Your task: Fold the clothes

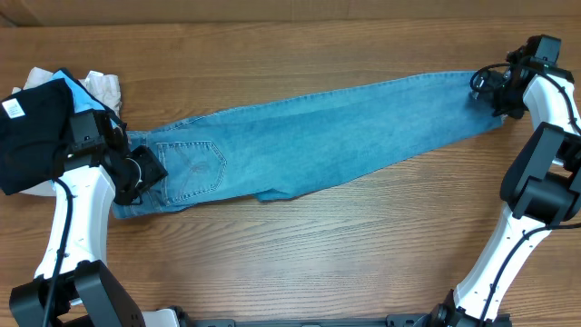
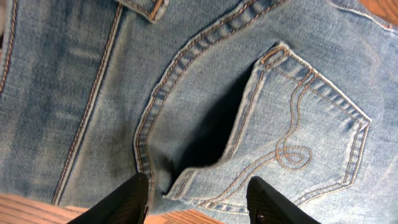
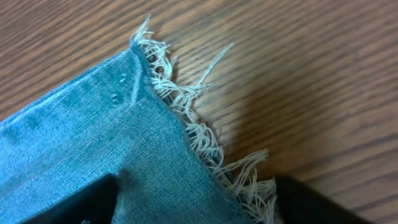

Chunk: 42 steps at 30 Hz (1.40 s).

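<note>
Wood-grain desk [image 1: 363, 245] carries the jeans [image 1: 345, 127], a long light-blue band running slantwise from the left pincer [image 1: 138, 177] to the right pincer [image 1: 490, 91].

At the left pincer lies the waist end. Its two fingers [image 2: 127, 202] stand wide apart and hold nothing. They sit over the waist edge, where a thin strip of bare wood shows just behind them. A stitched back pocket [image 2: 305, 143] lies just ahead of the fingertips, its mouth gaping a little. Outward of this pincer and close to it sits a heap: a black garment [image 1: 32, 136] with a white tag [image 1: 13, 108], and a bright cyan cloth [image 1: 77, 82] and a pale cloth [image 1: 107, 86] showing at its far side. That side is crowded.

At the right pincer lies the leg end. Its fingers [image 3: 81, 202] are likewise spread, one to each side of the frayed hem [image 3: 205, 143], and not closed on it. The hem's corner lies flat, with loose threads trailing onto bare wood ahead of the pincer and to one side.

Between the jeans' near edge and both arm bases the desk is broad and bare. That edge is uneven, with a small fold jutting out toward the left pincer's end. Beyond the far edge runs a narrower bare strip, up to the desk's rim.
</note>
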### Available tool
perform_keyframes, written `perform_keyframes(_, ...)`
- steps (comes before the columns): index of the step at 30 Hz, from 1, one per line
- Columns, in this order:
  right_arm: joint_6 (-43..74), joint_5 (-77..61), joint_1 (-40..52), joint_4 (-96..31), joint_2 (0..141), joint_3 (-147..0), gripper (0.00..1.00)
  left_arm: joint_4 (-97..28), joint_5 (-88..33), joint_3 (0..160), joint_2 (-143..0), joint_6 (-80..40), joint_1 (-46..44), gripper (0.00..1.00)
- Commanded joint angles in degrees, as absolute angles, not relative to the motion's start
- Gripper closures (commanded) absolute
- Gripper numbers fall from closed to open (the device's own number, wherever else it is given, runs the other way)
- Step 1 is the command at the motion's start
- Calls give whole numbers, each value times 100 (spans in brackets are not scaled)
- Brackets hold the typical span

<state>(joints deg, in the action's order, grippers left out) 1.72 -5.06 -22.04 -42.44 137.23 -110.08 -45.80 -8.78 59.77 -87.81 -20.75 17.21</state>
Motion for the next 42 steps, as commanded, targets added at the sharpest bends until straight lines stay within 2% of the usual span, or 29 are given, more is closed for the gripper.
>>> perform_keyframes(1,102,-336,-2226,-4338,13893,-10975,48,-4635,-838,6073,-8807,-1944,1684,45)
perform_keyframes(3,102,-134,-2226,-4442,13900,-10975,78,-4650,-838,6073,-8807,-1944,1684,45)
perform_keyframes(4,102,-51,-2226,-4501,13902,-10975,90,-4652,-838,6073,-8807,-1944,1684,45)
perform_keyframes(5,104,43,-2226,-4569,13900,-10975,96,-4652,-838,6073,-8807,-1944,1684,45)
perform_keyframes(9,200,491,-2233,-4939,13900,-10975,96,-4650,-838,6073,-8807,-1944,1684,45)
perform_keyframes(21,1850,1780,-2947,-6676,13898,-10975,96,-4580,-834,6073,-8807,-1857,1684,43)
perform_keyframes(31,2300,1579,-3918,-7544,13898,-10975,96,-4563,-832,6073,-8807,-1667,1684,40)
perform_keyframes(42,2248,1227,-3776,-7559,13896,-10978,95,-4217,-845,6073,-8807,-1402,1678,44)
